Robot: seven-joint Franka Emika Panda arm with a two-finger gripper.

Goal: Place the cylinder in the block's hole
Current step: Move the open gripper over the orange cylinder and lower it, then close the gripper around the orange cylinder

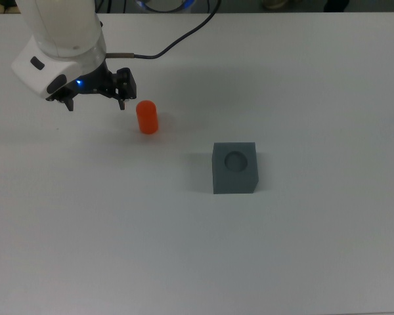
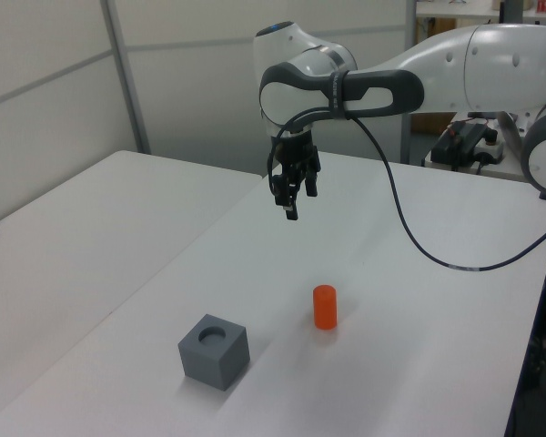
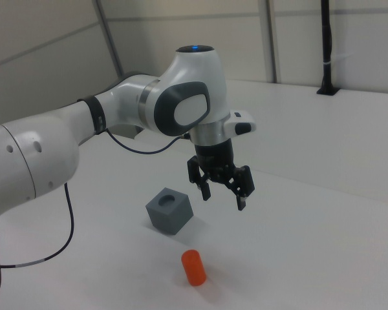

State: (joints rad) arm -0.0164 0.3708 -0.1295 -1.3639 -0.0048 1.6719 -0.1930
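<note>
The gripper [image 3: 223, 192] hangs above the table [image 1: 315, 262] with fingers spread apart, holding nothing. The cylinder [image 1: 147, 117] stands upright, upper left of centre in the top view. The block [image 1: 235, 168] sits apart near centre, its hole [image 1: 236, 160] empty; the arm's base is cut off.

- The cylinder [image 1: 147, 117]: small, bright orange, upright on the white surface [image 1: 302, 249], apart from the block.
- The block [image 1: 235, 168]: dark grey cube, its round hole [image 1: 236, 160] facing up, empty.
</note>
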